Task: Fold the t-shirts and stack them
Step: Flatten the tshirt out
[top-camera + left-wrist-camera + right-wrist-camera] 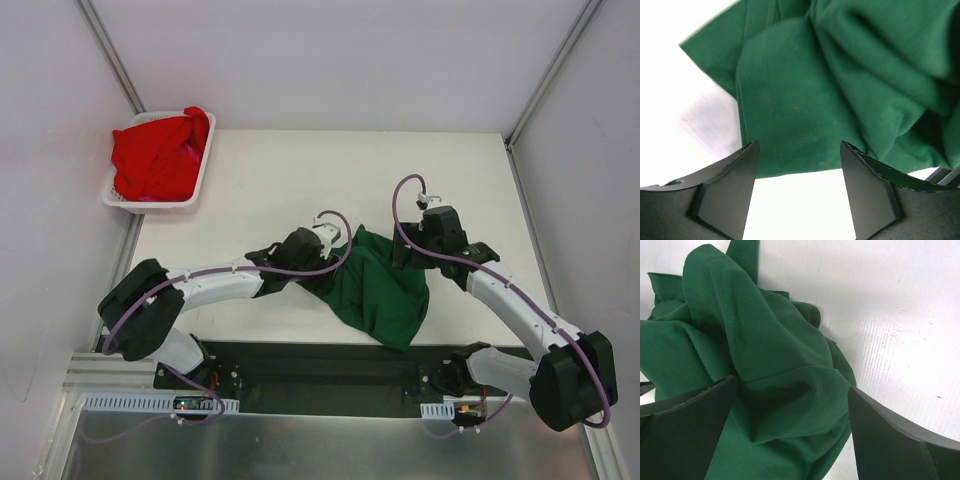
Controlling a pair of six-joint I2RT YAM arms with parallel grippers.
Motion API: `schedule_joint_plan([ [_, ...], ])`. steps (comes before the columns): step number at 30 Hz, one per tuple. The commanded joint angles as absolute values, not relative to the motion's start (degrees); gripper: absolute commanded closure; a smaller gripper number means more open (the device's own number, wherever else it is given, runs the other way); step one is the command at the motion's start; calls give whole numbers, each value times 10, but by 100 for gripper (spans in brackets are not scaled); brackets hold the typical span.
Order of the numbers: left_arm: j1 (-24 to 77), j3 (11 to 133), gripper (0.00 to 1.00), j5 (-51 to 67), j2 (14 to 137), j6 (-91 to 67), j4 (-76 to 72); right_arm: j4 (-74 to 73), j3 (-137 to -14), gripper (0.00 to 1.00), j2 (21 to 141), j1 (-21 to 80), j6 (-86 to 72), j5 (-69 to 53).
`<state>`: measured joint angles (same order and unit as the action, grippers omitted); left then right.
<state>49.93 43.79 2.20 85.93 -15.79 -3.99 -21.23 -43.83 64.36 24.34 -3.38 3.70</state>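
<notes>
progress: barely begun, by my read. the green t-shirt (380,290) lies in a crumpled heap on the table (270,170), just off centre toward 4 o'clock in the top view, w/ no flat panel or clean fold showing. the red t-shirts (155,155) are bunched in the white basket (207,165) at 10 o'clock, well apart from the arms, spilling over its far rim. can't tell how many are in there. nothing is stacked anywhere. so left to do: spread and fold the green one, then fetch, fold and stack the reds.

left gripper (799,145) sits at the heap's 10 o'clock side w/ jaws apart and nothing between them; a hem edge of the cloth lies just past the fingertips. right gripper (792,384) is at the heap's 1 o'clock, jaws spread wide and straddling a raised bunch of green cloth, not pinching it, so neither has hold of the shirt.

writing: no brand, tag or print readable on shirts, basket or arms.
</notes>
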Motion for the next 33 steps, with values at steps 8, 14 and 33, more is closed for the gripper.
schedule_joint_plan([
  [8,505,472,34,-21,874,-113,-36,-198,-460,4,645,241,-25,33],
  [14,504,465,34,-26,896,-105,-44,-200,-460,4,644,242,-23,33],
  [33,504,426,37,-17,936,-121,-86,-201,-460,4,650,242,-24,26],
])
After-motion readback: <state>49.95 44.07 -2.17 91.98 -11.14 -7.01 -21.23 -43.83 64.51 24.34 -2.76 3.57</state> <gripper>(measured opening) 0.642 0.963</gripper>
